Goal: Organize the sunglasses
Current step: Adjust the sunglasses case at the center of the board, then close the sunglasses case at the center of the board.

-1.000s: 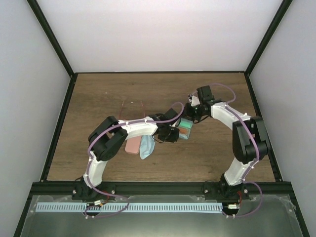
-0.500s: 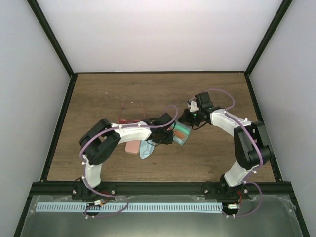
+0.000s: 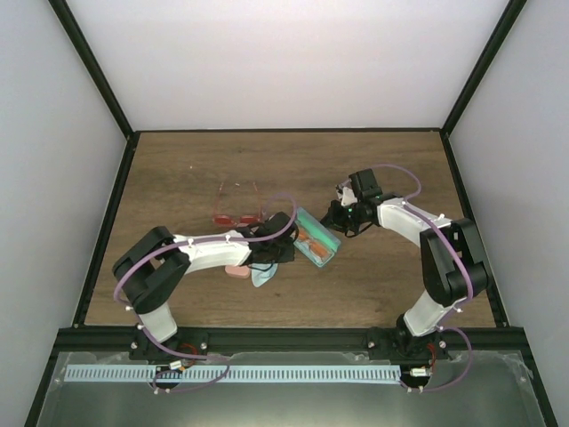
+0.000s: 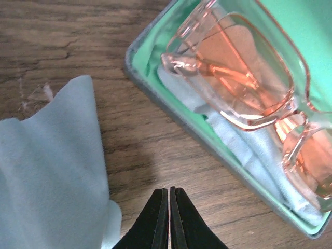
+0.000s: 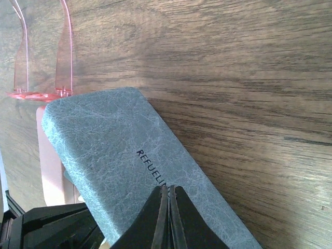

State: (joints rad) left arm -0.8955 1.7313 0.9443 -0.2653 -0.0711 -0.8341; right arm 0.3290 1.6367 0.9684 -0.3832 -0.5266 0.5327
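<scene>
orange sunglasses [image 4: 244,83] lie in the open case [image 4: 139,62], just ahead of the left gripper [image 4: 169,194], fingers pressed together.

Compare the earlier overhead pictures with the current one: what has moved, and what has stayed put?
The left arm drew back toward its own side, taking the shut left gripper away from the grey-blue case, which shifted slightly left. The shut right gripper came nearer and lower, to the case's lid. Nothing was grasped or released. The orange sunglasses stay in the case. The pink pair, cloth and pink case look unmoved.
</scene>
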